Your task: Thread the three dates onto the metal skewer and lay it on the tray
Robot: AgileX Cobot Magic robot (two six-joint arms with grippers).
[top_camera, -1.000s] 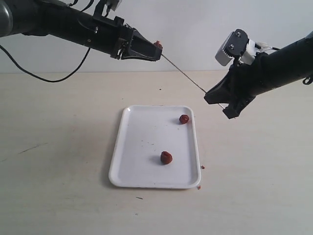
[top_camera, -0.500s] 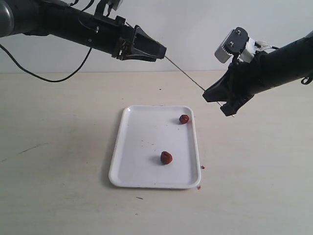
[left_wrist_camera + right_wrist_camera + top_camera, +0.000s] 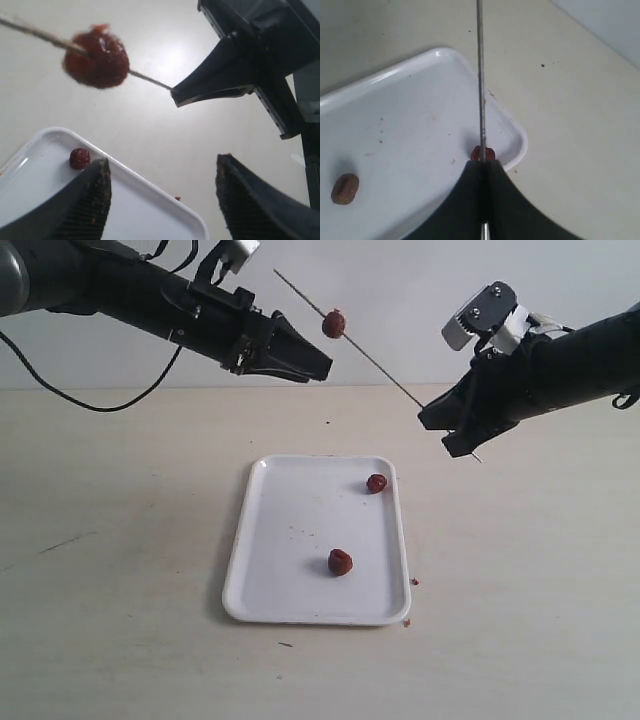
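The metal skewer [image 3: 375, 363] slants through the air above the table, and my right gripper [image 3: 448, 432] is shut on its lower end. One date [image 3: 334, 324] is threaded on it near the upper end; the left wrist view shows this date [image 3: 96, 59] on the rod. My left gripper [image 3: 322, 365] is open just below that date, holding nothing. Two more dates lie on the white tray [image 3: 290, 580]: one [image 3: 376, 483] at its far right corner, one [image 3: 340, 562] nearer the front. In the right wrist view the skewer [image 3: 480, 75] runs up from my shut fingers [image 3: 470, 200].
Small red-brown crumbs [image 3: 414, 582] lie on the table by the tray's right front corner. A black cable [image 3: 90, 400] hangs behind my left arm. A pale wall closes the far side of the table.
My left gripper let go of the date and drew back left and down. The date now sits on the skewer, which my right gripper has raised and tilted slightly.
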